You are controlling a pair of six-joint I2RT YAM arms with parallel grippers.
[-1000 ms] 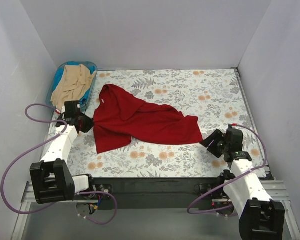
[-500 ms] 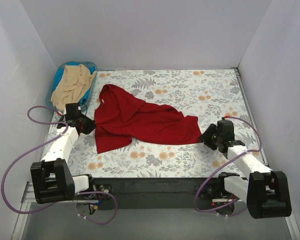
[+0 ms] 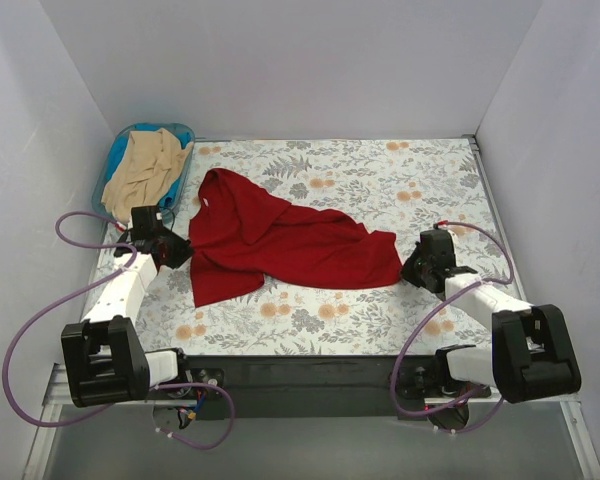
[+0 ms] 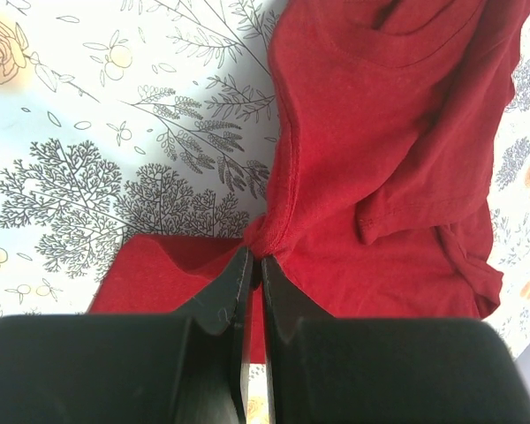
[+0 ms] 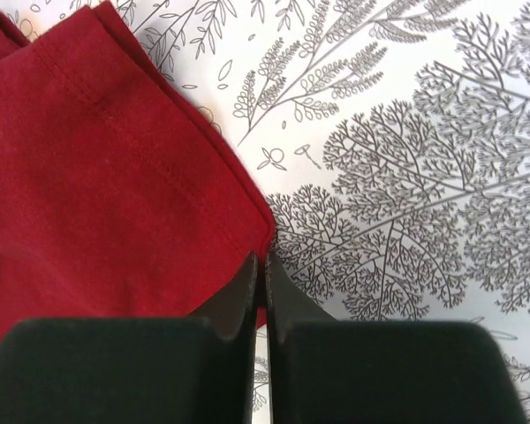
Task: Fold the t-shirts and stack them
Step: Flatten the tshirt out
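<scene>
A bench fills the floor of a small booth, spread with a white cloth printed with grey ferns, branching twigs and pale orange blossoms. Plain, matte white walls close it in: a back wall along the bench's far edge, a left wall and a right wall rising from its sides. A thin metal rail runs down the bench's right edge. Its near edge is a black strip, with a grey metal base below. Even, soft light falls on the bench, casting only faint shadows.
</scene>
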